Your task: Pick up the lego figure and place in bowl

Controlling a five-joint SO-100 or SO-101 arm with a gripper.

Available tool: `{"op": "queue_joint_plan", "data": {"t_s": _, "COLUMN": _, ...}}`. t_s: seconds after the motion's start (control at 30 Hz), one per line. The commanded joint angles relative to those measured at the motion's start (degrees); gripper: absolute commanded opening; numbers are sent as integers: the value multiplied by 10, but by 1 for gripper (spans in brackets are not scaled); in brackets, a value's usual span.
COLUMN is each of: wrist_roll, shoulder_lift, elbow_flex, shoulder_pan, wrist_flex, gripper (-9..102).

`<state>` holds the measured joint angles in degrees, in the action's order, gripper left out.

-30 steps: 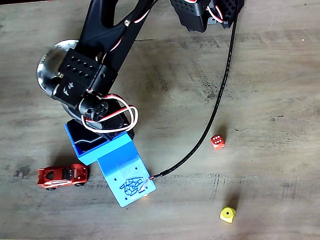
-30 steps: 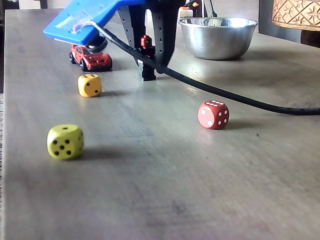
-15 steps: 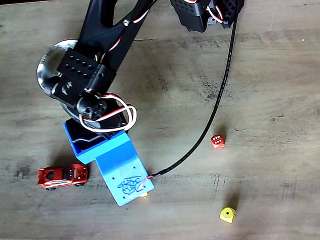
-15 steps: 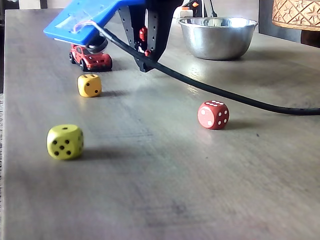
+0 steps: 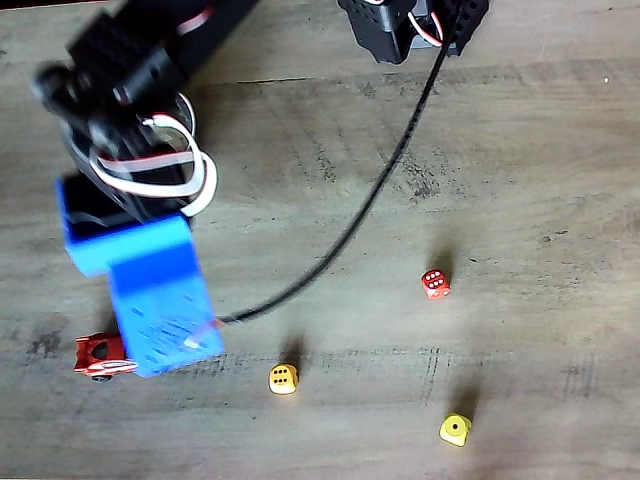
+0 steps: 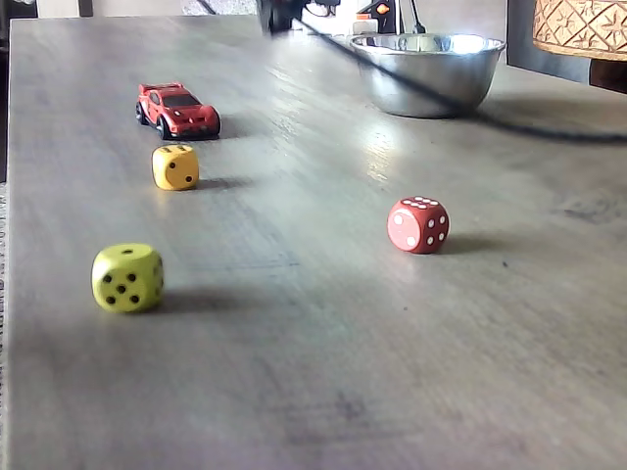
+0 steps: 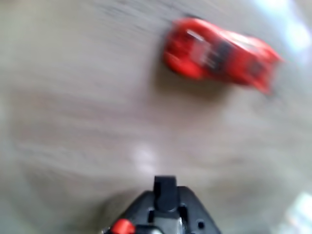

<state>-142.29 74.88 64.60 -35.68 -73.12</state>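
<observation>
Lifted off the desk (image 6: pixel 294 372) since a moment ago, my tool (image 7: pixel 146 226) seems to pinch the lego figure (image 7: pixel 122 227); I'd travel level and release only over the bowl (image 6: pixel 427 70).

Grey wood-grain table (image 6: pixel 294 392), daylight glare, patterned lampshade (image 6: pixel 580 27) at right edge

— What lies on my worktop (image 5: pixel 560 180) besides the job?
— A red toy car (image 6: pixel 177 108) near the left edge in a fixed view, an orange-yellow die (image 6: pixel 175 166) just beside it, a lime die (image 6: pixel 127 277), and a red die (image 6: pixel 418 224) well apart.
</observation>
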Motion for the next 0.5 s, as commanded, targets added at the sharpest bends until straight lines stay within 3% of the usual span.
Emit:
{"op": "queue_joint_plan", "data": {"t_s": 0.0, "wrist_roll": 3, "shoulder_lift": 63, "elbow_flex": -19, "shoulder_pan": -41, "wrist_flex": 1, "gripper": -1}}
{"op": "queue_joint_plan", "data": {"t_s": 0.47, "wrist_roll": -4, "shoulder_lift": 73, "elbow_flex": -17, "shoulder_pan": -219, "wrist_flex": -1, "gripper": -1}}
